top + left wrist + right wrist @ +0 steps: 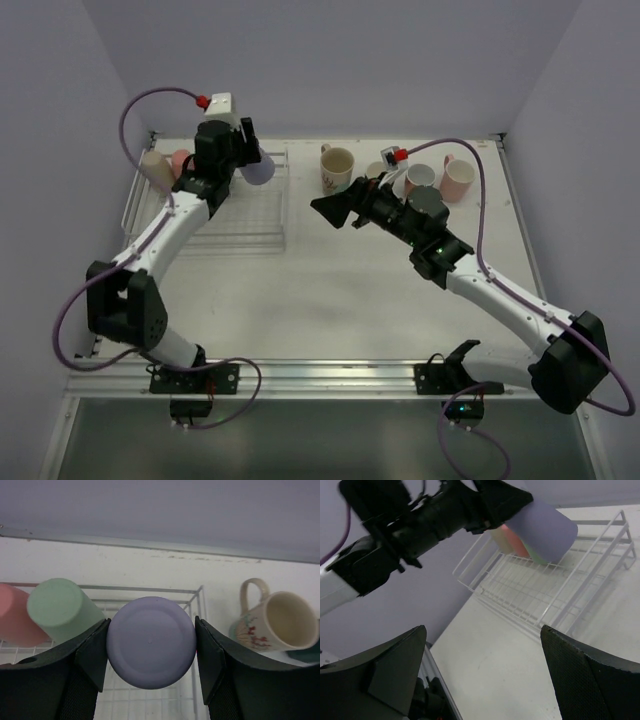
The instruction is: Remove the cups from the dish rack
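Note:
My left gripper (pixel 250 158) is shut on a lilac tumbler (pixel 260 169) and holds it over the far right part of the white wire dish rack (pixel 240 215). In the left wrist view the tumbler's base (pixel 151 641) fills the gap between the two fingers. A mint green cup (pixel 60 607) and a pink cup (pixel 15 620) lie in the rack to its left. A beige cup (pixel 153 168) lies at the rack's far left. My right gripper (pixel 328 208) is open and empty, just right of the rack, pointing at it.
A cream floral mug (pixel 336 168) stands on the table right of the rack, also in the left wrist view (pixel 272 620). A white mug (pixel 420 178) and a pink mug (pixel 457 178) stand behind the right arm. Walls close in the back and sides.

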`<state>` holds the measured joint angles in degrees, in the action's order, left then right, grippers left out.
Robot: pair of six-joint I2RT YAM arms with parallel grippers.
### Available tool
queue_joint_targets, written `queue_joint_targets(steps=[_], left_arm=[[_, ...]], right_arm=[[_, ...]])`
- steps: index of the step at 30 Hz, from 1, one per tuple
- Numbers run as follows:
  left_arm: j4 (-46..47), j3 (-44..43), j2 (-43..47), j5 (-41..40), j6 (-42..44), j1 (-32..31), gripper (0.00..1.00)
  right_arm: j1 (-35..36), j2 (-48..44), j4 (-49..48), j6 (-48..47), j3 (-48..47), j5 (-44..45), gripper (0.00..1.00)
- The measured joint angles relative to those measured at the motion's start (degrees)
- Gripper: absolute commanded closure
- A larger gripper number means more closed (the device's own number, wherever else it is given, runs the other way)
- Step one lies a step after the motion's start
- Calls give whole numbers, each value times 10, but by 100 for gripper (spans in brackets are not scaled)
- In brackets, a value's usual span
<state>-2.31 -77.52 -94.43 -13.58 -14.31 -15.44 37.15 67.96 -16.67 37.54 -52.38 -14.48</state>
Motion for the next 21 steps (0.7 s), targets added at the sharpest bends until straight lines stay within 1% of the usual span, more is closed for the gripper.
queue_joint_targets(steps=[5,8,11,13,16,21], left_arm=[[23,82,190,45,-65,0,70],[62,149,296,90,-117,0,70],[93,215,367,143,-171,0,70],[110,257,396,183,-211,-1,70],[130,302,412,239,-269,-1,70],[174,341,414,308,-347,-1,70]], right_arm=[[2,26,-68,66,0,-5,1],[2,47,-98,102,0,-16,1],[5,59,-132,131,7,-21,1],[7,61,-154,146,18,-27,1],[7,66,-183,162,28,-38,2],[8,69,-203,175,33,-46,3]])
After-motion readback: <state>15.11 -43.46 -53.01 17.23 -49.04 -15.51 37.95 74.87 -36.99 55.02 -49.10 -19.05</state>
